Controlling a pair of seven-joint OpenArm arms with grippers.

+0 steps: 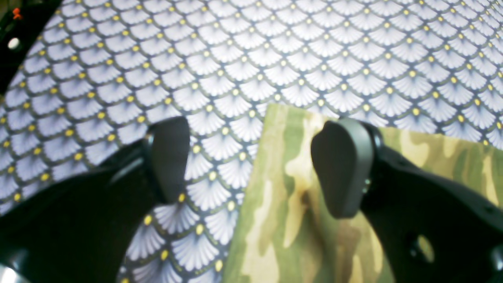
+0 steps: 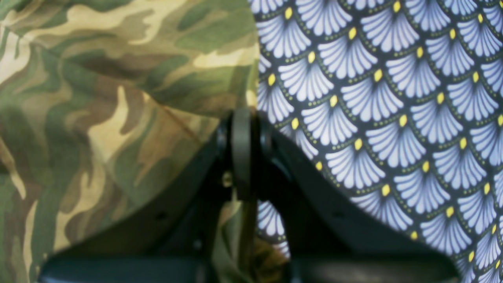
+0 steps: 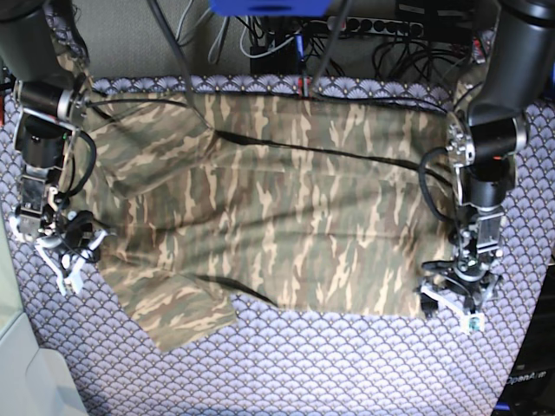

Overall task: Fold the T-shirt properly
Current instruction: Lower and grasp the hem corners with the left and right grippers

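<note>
Where T-shirt lies, left claw straddles edge

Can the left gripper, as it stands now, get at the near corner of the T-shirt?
Probably yes. The left gripper is open right above the edge of the T-shirt, one finger over the patterned cloth and one over the shirt; nothing lies between.
</note>
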